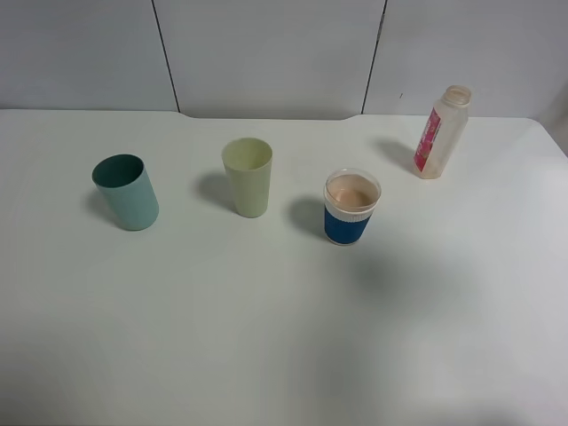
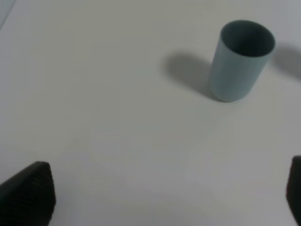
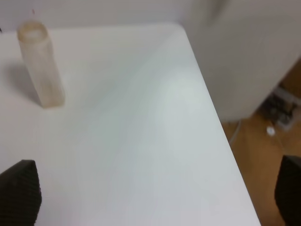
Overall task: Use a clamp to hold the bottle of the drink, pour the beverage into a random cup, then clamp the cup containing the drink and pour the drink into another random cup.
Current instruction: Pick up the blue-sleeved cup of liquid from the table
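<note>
My left gripper [image 2: 160, 195] is released. Its two dark fingertips stand wide apart over the bare white table [image 1: 266, 346] with nothing between them. The teal cup [image 2: 241, 60] stands upright ahead of them, well apart, with its mouth open and its inside dark.

My right gripper [image 3: 155, 195] is released as well, jaws spread wide and holding nothing. The bottle [image 3: 40, 66] stands upright on the table beyond them, well clear of both fingertips. It has no cap, and its body looks pale and translucent. The table's edge and a strip of wood-coloured floor [image 3: 263, 155] show off to one side.

In the high view, taking the blue-sleeved cup [image 1: 351, 207] as the centre of the dial, the bottle [image 1: 441, 132] sits at about 2 o'clock, near the far right corner, with its pink-red label facing the cup. The pale yellow-green cup [image 1: 248, 176] is at roughly 10 o'clock, near but not touching. The teal cup [image 1: 126, 192] is out at 9 o'clock, well apart.

The beverage [image 1: 351, 189], a light brown-pink milky liquid, fills the blue-sleeved cup close to its clear rim. All three cups and the bottle stand separate on the table.
</note>
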Controlling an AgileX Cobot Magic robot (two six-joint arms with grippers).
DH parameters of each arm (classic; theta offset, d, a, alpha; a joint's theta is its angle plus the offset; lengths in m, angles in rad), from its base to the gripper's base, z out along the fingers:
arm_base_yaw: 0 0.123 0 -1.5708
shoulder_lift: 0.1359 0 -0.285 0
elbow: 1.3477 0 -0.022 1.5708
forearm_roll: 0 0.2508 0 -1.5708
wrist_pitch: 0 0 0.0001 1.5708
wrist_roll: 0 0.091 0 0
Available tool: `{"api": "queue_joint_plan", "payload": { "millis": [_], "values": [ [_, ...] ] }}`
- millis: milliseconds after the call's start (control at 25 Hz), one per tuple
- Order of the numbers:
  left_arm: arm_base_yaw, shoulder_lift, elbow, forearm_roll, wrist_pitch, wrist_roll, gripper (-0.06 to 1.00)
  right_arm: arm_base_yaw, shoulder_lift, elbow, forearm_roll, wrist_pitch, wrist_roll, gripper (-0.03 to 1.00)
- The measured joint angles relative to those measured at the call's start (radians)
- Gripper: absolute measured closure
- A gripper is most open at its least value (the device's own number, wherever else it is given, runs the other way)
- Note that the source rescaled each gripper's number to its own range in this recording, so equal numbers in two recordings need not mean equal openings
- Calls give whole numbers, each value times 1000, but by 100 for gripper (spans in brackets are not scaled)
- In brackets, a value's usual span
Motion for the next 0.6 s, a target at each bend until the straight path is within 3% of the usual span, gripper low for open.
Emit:
{"api": "queue_joint_plan", "payload": {
  "millis": [40,160,240,280,440,600],
  "values": [
    [0,0,0,0,0,0,-6,0,-8,0,0,25,5,-3],
    [0,0,0,0,0,0,-6,0,-96,0,21,218,8,-3],
    [0,0,0,0,0,0,-6,0,-108,0,34,249,1,-3],
    [0,0,0,0,0,0,-6,0,-126,0,79,319,-15,-3],
    [0,0,0,0,0,0,-6,0,-160,23,178,339,-23,-3],
    [0,0,0,0,0,0,-6,0,-189,63,211,340,-30,-3]
  ]
}}
